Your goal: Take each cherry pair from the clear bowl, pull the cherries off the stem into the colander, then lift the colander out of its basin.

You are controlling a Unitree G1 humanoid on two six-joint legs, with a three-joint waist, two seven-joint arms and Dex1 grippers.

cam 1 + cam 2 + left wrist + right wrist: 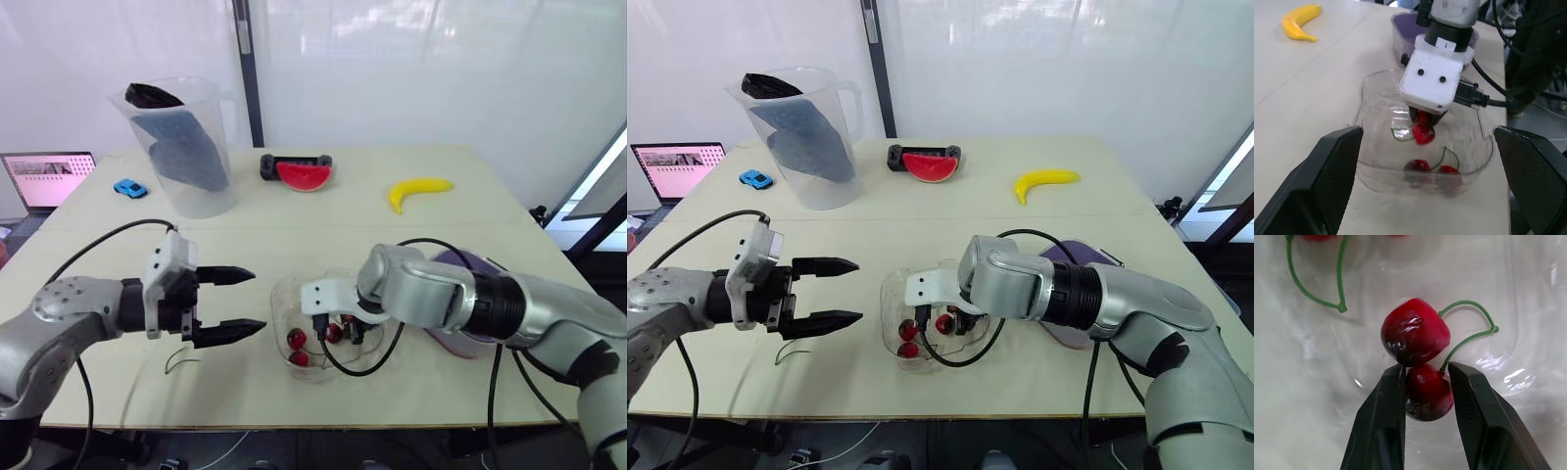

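A clear bowl point(281, 296) sits near the table's front, in the middle. My right gripper point(1426, 369) reaches down into it and is shut on the lower cherry point(1428, 392) of a red cherry pair. The pair's other cherry point(1415, 330) rests just beyond the fingertips, and the green stem point(1469, 333) still joins both. Another cherry pair point(1432, 169) lies in the bowl. My left gripper point(260, 301) hovers open just left of the bowl, holding nothing. The purple colander in its basin point(1400, 34) stands to the right, partly hidden behind my right arm.
A bare green stem point(181, 357) lies on the table under my left gripper. At the back stand a clear pitcher point(186, 147), a blue toy car point(129, 188), a watermelon slice point(304, 174) and a banana point(419, 189). A laptop point(44, 178) sits off the left edge.
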